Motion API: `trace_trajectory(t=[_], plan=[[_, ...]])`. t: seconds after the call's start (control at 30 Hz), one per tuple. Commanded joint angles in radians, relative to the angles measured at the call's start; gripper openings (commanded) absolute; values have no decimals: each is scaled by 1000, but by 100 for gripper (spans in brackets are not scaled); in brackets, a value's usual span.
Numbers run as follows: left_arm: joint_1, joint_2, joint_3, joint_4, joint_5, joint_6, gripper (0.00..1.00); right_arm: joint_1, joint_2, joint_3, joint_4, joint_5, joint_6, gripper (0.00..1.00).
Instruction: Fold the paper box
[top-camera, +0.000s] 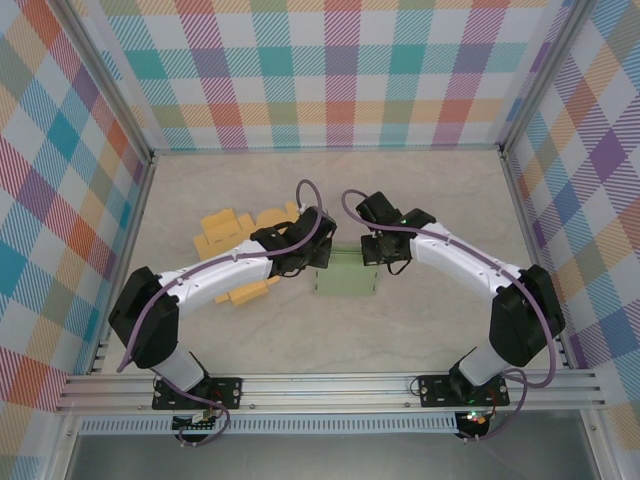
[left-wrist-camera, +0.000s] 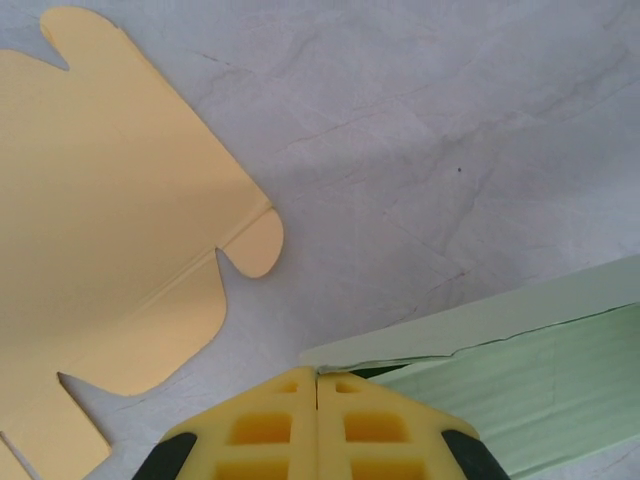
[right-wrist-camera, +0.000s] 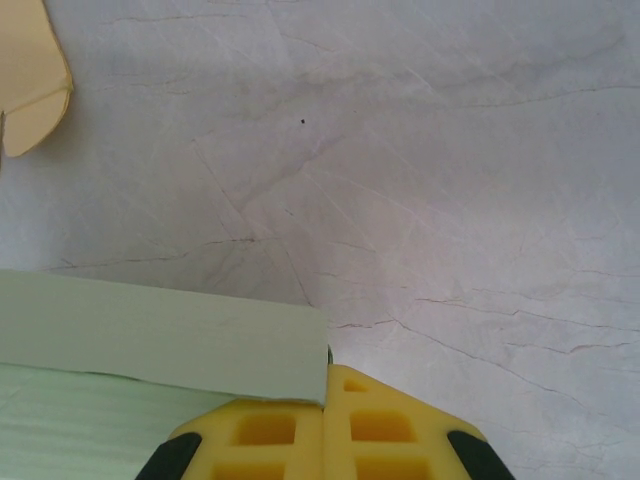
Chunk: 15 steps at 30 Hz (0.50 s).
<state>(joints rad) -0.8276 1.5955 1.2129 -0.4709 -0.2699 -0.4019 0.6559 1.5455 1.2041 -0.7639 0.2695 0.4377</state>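
The paper box (top-camera: 345, 274) is a pale green blank lying on the table's middle, partly folded, with its far flap raised. My left gripper (top-camera: 321, 256) is at the box's far left corner and my right gripper (top-camera: 373, 250) at its far right corner. In the left wrist view the yellow fingertips of the left gripper (left-wrist-camera: 318, 376) are pressed together, and the corner of the green box (left-wrist-camera: 520, 395) runs into the seam between them. In the right wrist view the right gripper (right-wrist-camera: 328, 374) is likewise shut, pinching the end of the green flap (right-wrist-camera: 150, 335).
Flat yellow box blanks (top-camera: 225, 232) lie left of the green box, and another blank (top-camera: 250, 292) pokes out under the left arm. One blank (left-wrist-camera: 100, 230) lies close to the left gripper. Bare marbled tabletop (top-camera: 430, 190) stretches to the checked walls.
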Motion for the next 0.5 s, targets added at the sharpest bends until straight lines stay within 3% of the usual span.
trace_trajectory(t=[0.0,0.47], plan=[[4,-30,9,86,40,-38,0,20,-41,-9,54,2,3,2],[4,-35,-37,176,44,-127,0,44,-65,-60,143,62,42,2]])
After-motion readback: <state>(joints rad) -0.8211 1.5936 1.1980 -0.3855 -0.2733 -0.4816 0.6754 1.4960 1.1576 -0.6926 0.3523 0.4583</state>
